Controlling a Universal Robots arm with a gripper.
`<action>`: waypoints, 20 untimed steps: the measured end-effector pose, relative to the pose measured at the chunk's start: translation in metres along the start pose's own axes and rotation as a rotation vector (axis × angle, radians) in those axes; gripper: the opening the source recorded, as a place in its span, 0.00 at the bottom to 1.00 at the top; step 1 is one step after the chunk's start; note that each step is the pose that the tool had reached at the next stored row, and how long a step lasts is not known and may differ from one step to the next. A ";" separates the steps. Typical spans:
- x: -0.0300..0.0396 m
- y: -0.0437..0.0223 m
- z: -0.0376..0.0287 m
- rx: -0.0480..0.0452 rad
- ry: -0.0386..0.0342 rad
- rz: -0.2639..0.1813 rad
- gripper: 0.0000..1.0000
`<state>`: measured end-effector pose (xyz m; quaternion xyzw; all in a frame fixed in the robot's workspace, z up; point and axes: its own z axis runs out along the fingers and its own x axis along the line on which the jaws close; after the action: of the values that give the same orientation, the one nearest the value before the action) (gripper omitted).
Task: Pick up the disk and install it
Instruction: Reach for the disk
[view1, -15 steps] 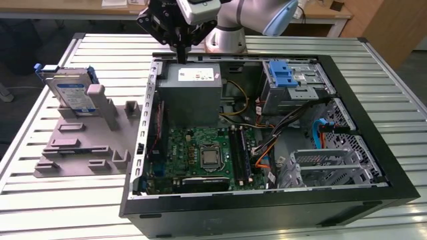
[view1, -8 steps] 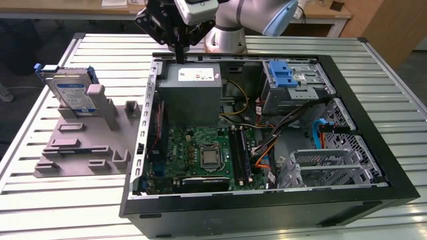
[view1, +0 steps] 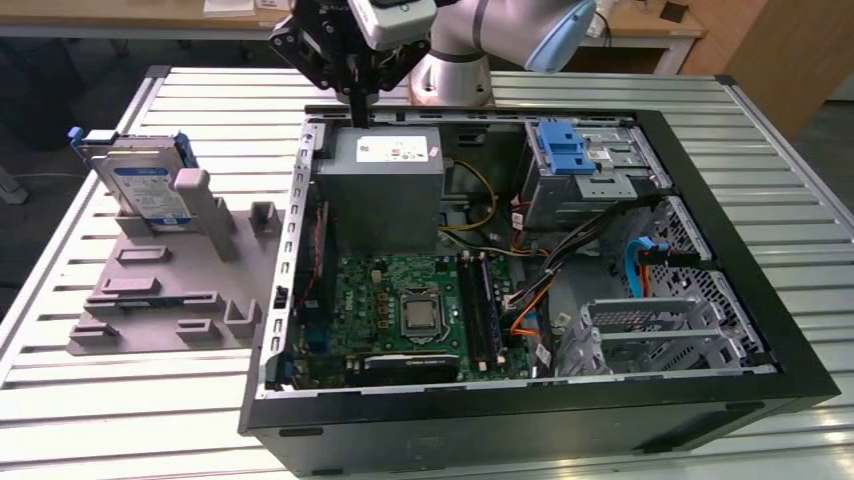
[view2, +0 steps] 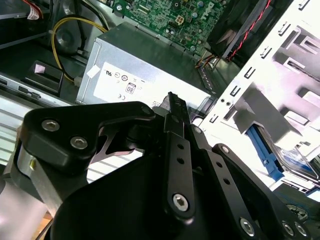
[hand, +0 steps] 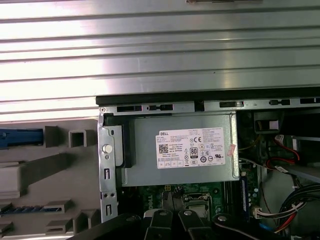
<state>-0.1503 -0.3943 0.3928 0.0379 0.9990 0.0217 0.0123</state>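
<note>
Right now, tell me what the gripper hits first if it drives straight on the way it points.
Most likely the grey power supply box, near its far edge. The gripper points down just above that edge. Depth is unclear in the exterior view, so it might catch the case rim instead.

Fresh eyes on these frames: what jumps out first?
The open black computer tower case lies on its side on the slatted metal table, green motherboard exposed. The black gripper hangs shut over its far edge, above the grey power supply box. The silver blue-framed disk stands in a grey fixture at the exterior view's left, apart from the gripper.
</note>
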 end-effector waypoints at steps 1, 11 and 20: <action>0.0000 0.0000 0.0000 0.0001 0.0000 0.000 0.11; 0.0100 0.0000 0.0000 -0.0001 -0.0001 0.000 0.11; 0.0176 0.0004 0.0003 0.0000 0.0000 0.000 0.11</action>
<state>-0.1678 -0.3926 0.3921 0.0379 0.9990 0.0217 0.0123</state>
